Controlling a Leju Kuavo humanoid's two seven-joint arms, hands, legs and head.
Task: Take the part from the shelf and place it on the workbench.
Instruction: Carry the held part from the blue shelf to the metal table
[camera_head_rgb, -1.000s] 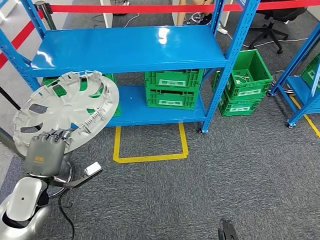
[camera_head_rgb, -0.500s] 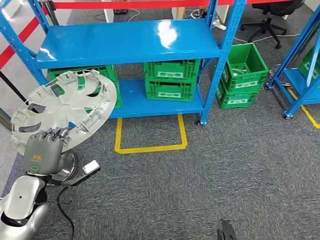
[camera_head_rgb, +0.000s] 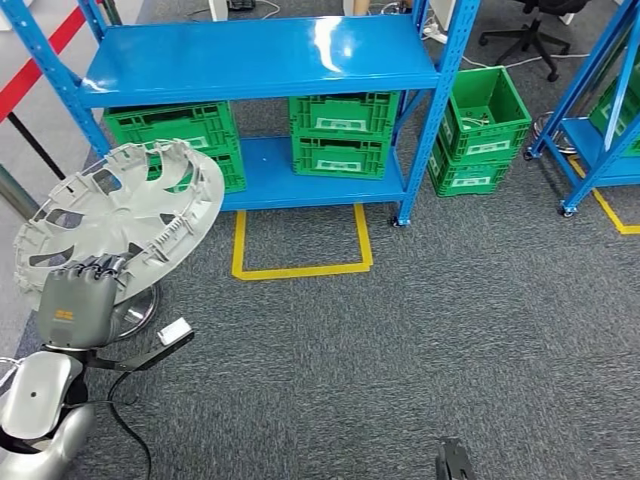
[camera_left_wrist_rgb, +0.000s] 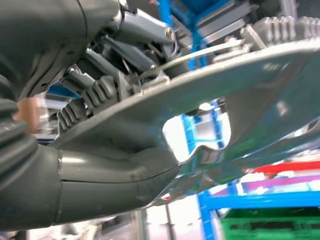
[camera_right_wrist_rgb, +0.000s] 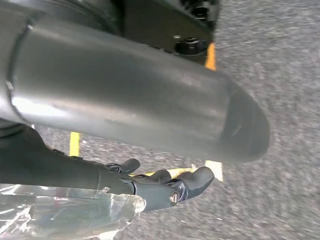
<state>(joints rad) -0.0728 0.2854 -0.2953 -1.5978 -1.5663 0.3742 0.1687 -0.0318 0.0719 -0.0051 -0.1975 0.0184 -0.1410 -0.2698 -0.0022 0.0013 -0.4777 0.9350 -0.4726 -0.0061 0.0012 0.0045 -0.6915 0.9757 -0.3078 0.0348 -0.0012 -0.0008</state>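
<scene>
The part is a silver-grey wheel cover (camera_head_rgb: 124, 215) with spoke cut-outs, held up and tilted at the left of the head view. My left hand (camera_head_rgb: 75, 305) grips its near rim, fingers over the top edge. In the left wrist view the thick grey thumb (camera_left_wrist_rgb: 113, 185) lies under the wheel cover (camera_left_wrist_rgb: 245, 75) and the dark fingers press on its other face. My right hand (camera_right_wrist_rgb: 162, 185) hangs low over the carpet with its fingers stretched out and nothing in them; its dark tip (camera_head_rgb: 451, 460) pokes in at the bottom of the head view.
A blue shelf (camera_head_rgb: 256, 55) stands ahead, with green crates (camera_head_rgb: 343, 135) on its lower level and another crate (camera_head_rgb: 477, 130) beside it. A yellow floor frame (camera_head_rgb: 302, 270) lies before it. A stanchion base (camera_head_rgb: 140, 310) sits near my left hand. A second blue shelf (camera_head_rgb: 604, 150) stands at the right.
The whole picture has shifted: the shelf sits higher and farther off, so the camera has moved back. My left hand still holds the wheel cover the same way.
</scene>
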